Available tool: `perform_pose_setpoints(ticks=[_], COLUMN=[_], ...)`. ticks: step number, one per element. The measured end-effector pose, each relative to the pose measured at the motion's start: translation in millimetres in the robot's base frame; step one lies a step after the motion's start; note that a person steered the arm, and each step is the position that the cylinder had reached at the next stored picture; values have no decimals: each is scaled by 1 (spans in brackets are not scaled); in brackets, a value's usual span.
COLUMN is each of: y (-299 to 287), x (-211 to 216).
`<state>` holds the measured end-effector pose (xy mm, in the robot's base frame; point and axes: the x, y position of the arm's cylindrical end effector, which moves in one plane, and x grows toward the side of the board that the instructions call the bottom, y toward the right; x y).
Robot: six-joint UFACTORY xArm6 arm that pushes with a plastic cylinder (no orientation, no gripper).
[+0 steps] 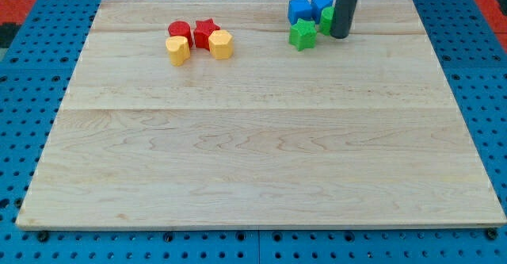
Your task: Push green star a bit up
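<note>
The green star (302, 35) lies near the top right of the wooden board (261, 137). My tip (339, 36) rests on the board just to the right of the star, a small gap between them. Another green block (326, 20) sits just left of the rod, mostly in plain view. Two blue blocks, one (299, 10) directly above the star and one (321, 5) to its right, sit by the top edge.
At the top left is a second cluster: a red cylinder (180, 32), a red star (206, 32), a yellow block (178, 50) and a yellow hexagon (221, 44). Blue pegboard (32, 97) surrounds the board.
</note>
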<state>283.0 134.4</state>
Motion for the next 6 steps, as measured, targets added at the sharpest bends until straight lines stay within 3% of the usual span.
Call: perform_pose_setpoints(ticks=[1, 2, 3, 4, 5, 6], y=[22, -22, -22, -1, -20, -53], x=[60, 53, 18, 35, 67, 41])
